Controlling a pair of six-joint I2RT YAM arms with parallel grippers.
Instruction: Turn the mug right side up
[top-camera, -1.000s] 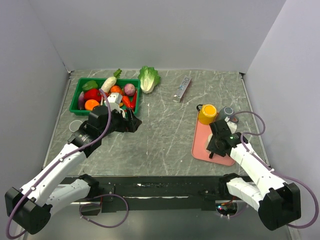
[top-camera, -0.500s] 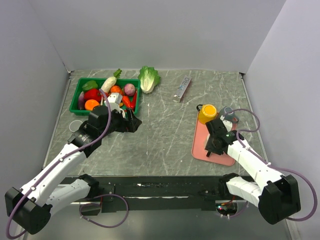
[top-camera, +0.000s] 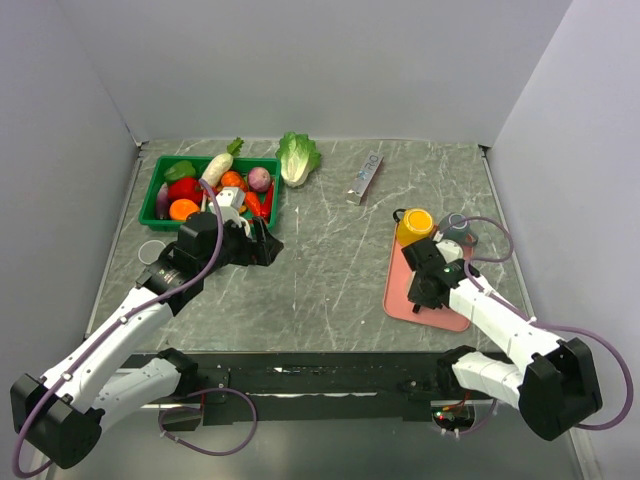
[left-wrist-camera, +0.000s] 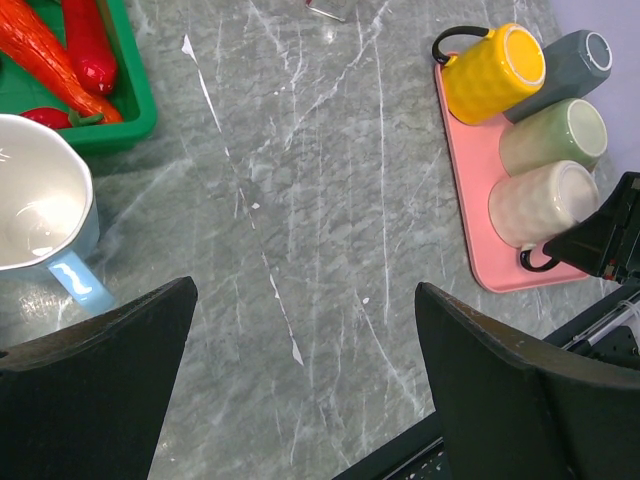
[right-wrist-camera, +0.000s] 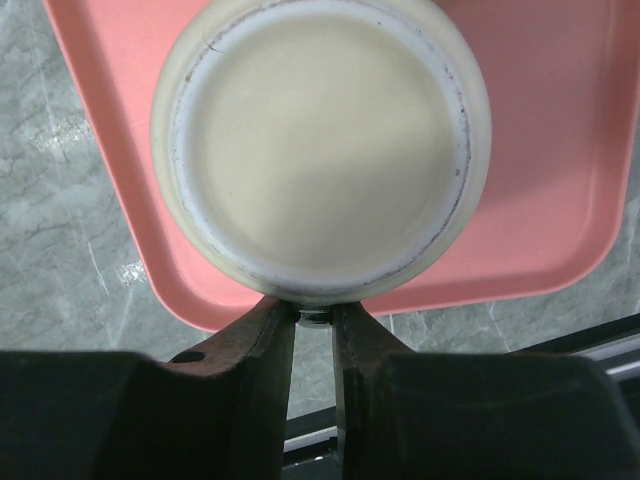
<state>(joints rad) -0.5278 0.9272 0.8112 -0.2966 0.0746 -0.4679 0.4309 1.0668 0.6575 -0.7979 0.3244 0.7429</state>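
**Task object.** The cream ceramic mug (right-wrist-camera: 318, 150) stands upside down on the flat pink plastic tray (right-wrist-camera: 560, 150). Its base faces up and its rim rests on the tray's near end. In the left wrist view, the cream ceramic mug (left-wrist-camera: 540, 205) shows a dark handle (left-wrist-camera: 535, 262) that points to the tray's near edge.

**Right gripper.** The right gripper (right-wrist-camera: 313, 315) sits at the mug's near side. Its fingers are drawn almost together and pinch the small dark part at the mug wall. In the top view, the right gripper (top-camera: 428, 292) covers most of the mug.

**Left gripper.** The left gripper (left-wrist-camera: 305, 300) is spread wide and holds nothing. It hangs above the grey marbled table (top-camera: 320, 270), well apart from the tray. In the top view, the left gripper (top-camera: 262, 243) is just beside the near corner of the green plastic bin (top-camera: 160, 180).

**Other items on the tray.**
- The pale green mug (left-wrist-camera: 550, 135) lies next to the cream mug on its far side.
- The yellow textured mug (left-wrist-camera: 492, 72) is at the far end of the tray.
- The grey mug (left-wrist-camera: 565, 68) lies beside the yellow textured mug, at the tray's right edge.

**Other items on the table.**
- A light blue mug (left-wrist-camera: 40, 230) stands upright near the bin.
- The bin holds assorted vegetables.
- A leafy cabbage (top-camera: 297, 158) and a silver packet (top-camera: 366, 176) lie at the far side.
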